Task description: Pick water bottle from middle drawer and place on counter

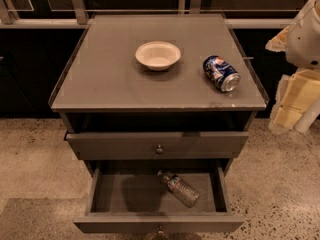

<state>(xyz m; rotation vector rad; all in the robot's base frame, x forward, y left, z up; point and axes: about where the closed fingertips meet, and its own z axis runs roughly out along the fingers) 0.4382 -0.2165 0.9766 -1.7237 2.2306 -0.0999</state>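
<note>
The water bottle [179, 188] lies on its side in the open middle drawer [125, 191], right of centre, with its white cap pointing to the back left. The drawer is pulled out towards me. The counter [105, 79] above holds a white bowl [158, 55] and a blue soda can [221, 73] lying on its side. My gripper [292, 106] hangs at the right edge of the view, beside the cabinet's right side and well above counter height. It is well away from the bottle and holds nothing that I can see.
The knobbed upper drawer [159, 148] sits slightly out, above the middle drawer. My white arm [305, 34] fills the upper right corner. Speckled floor [280, 184] surrounds the cabinet. Dark glass panels with metal frames [80, 4] stand behind it.
</note>
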